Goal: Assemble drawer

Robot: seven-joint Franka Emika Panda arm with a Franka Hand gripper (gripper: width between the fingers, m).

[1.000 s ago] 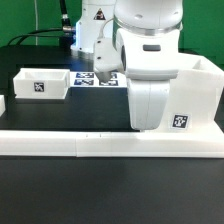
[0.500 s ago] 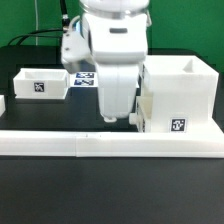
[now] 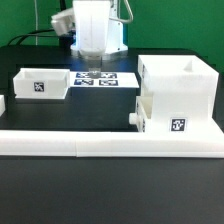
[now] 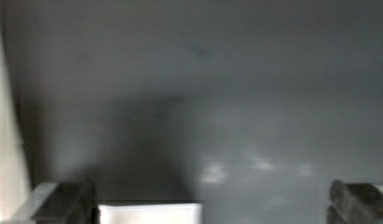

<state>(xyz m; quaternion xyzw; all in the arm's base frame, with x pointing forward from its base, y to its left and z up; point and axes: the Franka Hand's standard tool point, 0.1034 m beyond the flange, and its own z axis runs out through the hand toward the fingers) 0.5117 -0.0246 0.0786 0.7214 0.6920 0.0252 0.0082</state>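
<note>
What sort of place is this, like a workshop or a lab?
Probably a robotics lab bench: a white robot arm over a black table, a marker board of square tags, and a tagged white drawer casing beside a border wall.

Rounded, glossy white arm (image 3: 92,28) shells; dark grey, flat pincer fingers (image 4: 56,203).

The white boxy casing (image 3: 185,90) stands upright on the table (image 3: 110,190) at the exterior view's right, its top open and a black-and-white tag (image 3: 180,125) low on its near face. One small tray (image 3: 144,112) sits in its lower part, its front and knob (image 3: 133,118) jutting out toward the exterior view's left. The second tray (image 3: 42,84) – open-topped, tagged on its near wall – lies well apart at the exterior view's left.
</note>
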